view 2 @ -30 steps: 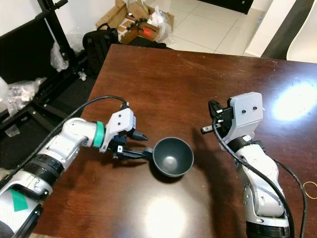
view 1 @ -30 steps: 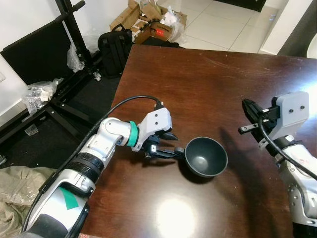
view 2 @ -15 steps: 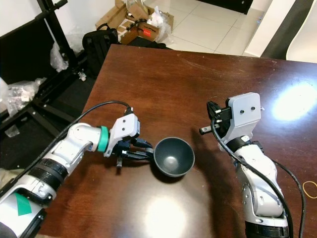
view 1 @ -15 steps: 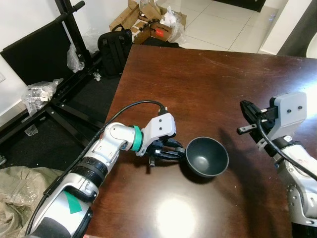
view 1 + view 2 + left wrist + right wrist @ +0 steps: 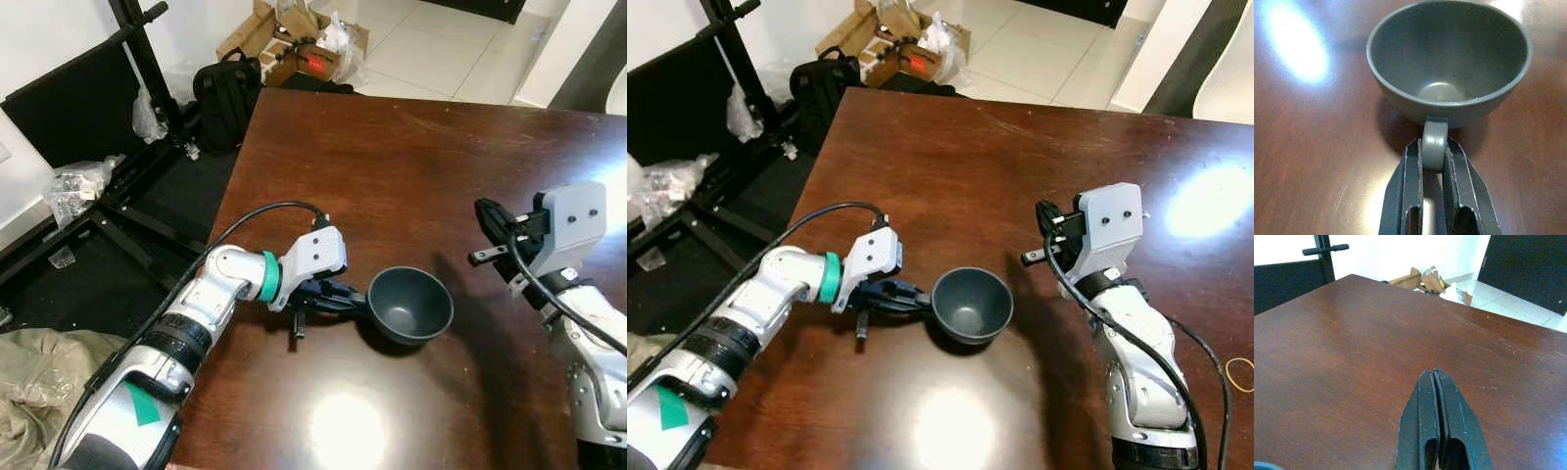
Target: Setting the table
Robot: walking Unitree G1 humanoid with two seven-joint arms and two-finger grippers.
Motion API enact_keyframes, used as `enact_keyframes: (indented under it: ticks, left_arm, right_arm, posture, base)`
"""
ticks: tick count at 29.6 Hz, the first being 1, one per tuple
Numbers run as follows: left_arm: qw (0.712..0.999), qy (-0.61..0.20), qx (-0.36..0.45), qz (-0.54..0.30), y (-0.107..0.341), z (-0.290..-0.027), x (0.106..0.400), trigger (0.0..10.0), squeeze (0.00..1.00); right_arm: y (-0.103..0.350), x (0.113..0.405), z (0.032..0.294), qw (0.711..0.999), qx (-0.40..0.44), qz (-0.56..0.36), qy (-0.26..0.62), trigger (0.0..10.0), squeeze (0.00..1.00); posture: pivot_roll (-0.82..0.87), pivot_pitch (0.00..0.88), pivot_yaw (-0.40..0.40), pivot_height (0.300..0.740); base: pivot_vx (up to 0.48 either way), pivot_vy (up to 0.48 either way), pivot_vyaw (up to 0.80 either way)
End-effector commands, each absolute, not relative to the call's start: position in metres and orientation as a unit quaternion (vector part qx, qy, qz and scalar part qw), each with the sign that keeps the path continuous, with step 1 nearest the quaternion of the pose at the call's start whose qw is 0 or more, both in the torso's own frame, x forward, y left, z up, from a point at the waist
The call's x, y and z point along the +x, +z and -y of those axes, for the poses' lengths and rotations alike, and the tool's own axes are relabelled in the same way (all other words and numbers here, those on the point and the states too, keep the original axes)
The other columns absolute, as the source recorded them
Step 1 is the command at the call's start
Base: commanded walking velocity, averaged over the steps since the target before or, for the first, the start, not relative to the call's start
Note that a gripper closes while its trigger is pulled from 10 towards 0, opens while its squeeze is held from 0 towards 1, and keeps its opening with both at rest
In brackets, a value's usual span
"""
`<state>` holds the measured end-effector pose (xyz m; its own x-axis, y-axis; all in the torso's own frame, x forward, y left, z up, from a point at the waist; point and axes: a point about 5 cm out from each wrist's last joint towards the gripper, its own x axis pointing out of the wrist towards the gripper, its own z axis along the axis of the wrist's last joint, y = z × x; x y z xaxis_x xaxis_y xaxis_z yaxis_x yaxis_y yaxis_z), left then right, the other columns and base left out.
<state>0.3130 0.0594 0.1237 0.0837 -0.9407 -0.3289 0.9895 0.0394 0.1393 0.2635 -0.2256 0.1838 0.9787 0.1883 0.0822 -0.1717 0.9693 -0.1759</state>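
Left gripper (image 5: 1434, 161) jaws clamped on the cup (image 5: 409, 305) handle — cup ahead on worktop (image 5: 392, 147). Rigid, light, smooth glaze; handle's the hold. Right gripper (image 5: 1434, 382) jaws together, idle.

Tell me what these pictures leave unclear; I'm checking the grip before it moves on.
- cup underside: hidden by its own body in the eye views, so touching the table or lifted is unclear.
- left gripper finger bases: cut off by the left wrist view's edge.
- right gripper fingertips' height above the table: unclear.
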Motion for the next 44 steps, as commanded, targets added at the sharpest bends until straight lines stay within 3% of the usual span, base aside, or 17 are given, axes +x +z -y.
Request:
enact_keyframes:
  ticks: [1, 2, 4, 7, 12, 14, 16, 20, 22, 27, 44]
  left_arm:
    - [0.746, -0.643, 0.161, -0.066, 0.129, -0.069, 0.318, 10.0, 0.00]
    - [0.746, -0.643, 0.161, -0.066, 0.129, -0.069, 0.318, 10.0, 0.00]
    - [0.789, -0.592, 0.154, -0.057, 0.139, -0.081, 0.328, 10.0, 0.00]
    - [0.822, -0.547, 0.153, -0.051, 0.146, -0.094, 0.334, 10.0, 0.00]
    - [0.860, -0.480, 0.170, -0.039, 0.154, -0.115, 0.337, 10.0, 0.00]
    - [0.860, -0.480, 0.170, -0.039, 0.154, -0.115, 0.337, 10.0, 0.00]
    - [0.877, -0.439, 0.191, -0.029, 0.158, -0.135, 0.333, 10.0, 0.00]
    - [0.883, -0.424, 0.197, -0.027, 0.159, -0.142, 0.332, 10.0, 0.00]
    - [0.903, -0.387, 0.187, -0.016, 0.160, -0.148, 0.327, 10.0, 0.00]
    - [0.925, -0.346, 0.160, -0.001, 0.161, -0.144, 0.323, 10.0, 0.00]
    - [0.934, -0.324, 0.147, 0.017, 0.161, -0.122, 0.324, 10.0, 0.00]
  right_arm:
    - [0.185, 0.260, 0.224, 0.992, -0.080, 0.053, 0.084, 10.0, 0.00]
    - [0.185, 0.260, 0.224, 0.992, -0.080, 0.053, 0.084, 10.0, 0.00]
    - [0.187, 0.257, 0.225, 0.992, -0.082, 0.064, 0.065, 10.0, 0.00]
    - [0.189, 0.256, 0.227, 0.993, -0.079, 0.072, 0.040, 10.0, 0.00]
    - [0.187, 0.253, 0.222, 0.995, -0.066, 0.074, 0.021, 10.0, 0.00]
    - [0.187, 0.253, 0.222, 0.995, -0.066, 0.074, 0.021, 10.0, 0.00]
    - [0.180, 0.247, 0.209, 0.996, -0.044, 0.062, 0.047, 10.0, 0.00]
    - [0.178, 0.244, 0.203, 0.996, -0.036, 0.059, 0.057, 10.0, 0.00]
    - [0.170, 0.238, 0.190, 0.995, -0.007, 0.038, 0.090, 10.0, 0.00]
    - [0.162, 0.231, 0.181, 0.993, 0.004, 0.018, 0.119, 10.0, 0.00]
    - [0.163, 0.237, 0.183, 0.997, 0.013, 0.030, 0.076, 10.0, 0.00]
  posture:
    - [-0.10, 0.047, 0.093, 0.740]
    - [-0.10, 0.047, 0.093, 0.740]
    - [-0.09, 0.049, 0.089, 0.740]
    - [-0.07, 0.048, 0.086, 0.740]
    - [-0.06, 0.048, 0.086, 0.740]
    - [-0.06, 0.048, 0.086, 0.740]
    - [-0.06, 0.042, 0.072, 0.740]
    - [-0.06, 0.042, 0.070, 0.740]
    - [-0.04, 0.039, 0.036, 0.740]
    - [-0.05, 0.036, 0.041, 0.740]
    - [-0.07, 0.007, 0.062, 0.740]
  base:
    - [0.000, 0.000, 0.00]
    - [0.000, 0.000, 0.00]
    - [0.000, 0.000, 0.00]
    - [0.000, 0.000, 0.00]
    - [0.000, 0.000, 0.00]
    - [0.000, 0.000, 0.00]
    - [0.000, 0.000, 0.00]
    - [0.000, 0.000, 0.00]
    - [0.000, 0.000, 0.00]
    - [0.000, 0.000, 0.00]
    - [0.000, 0.000, 0.00]
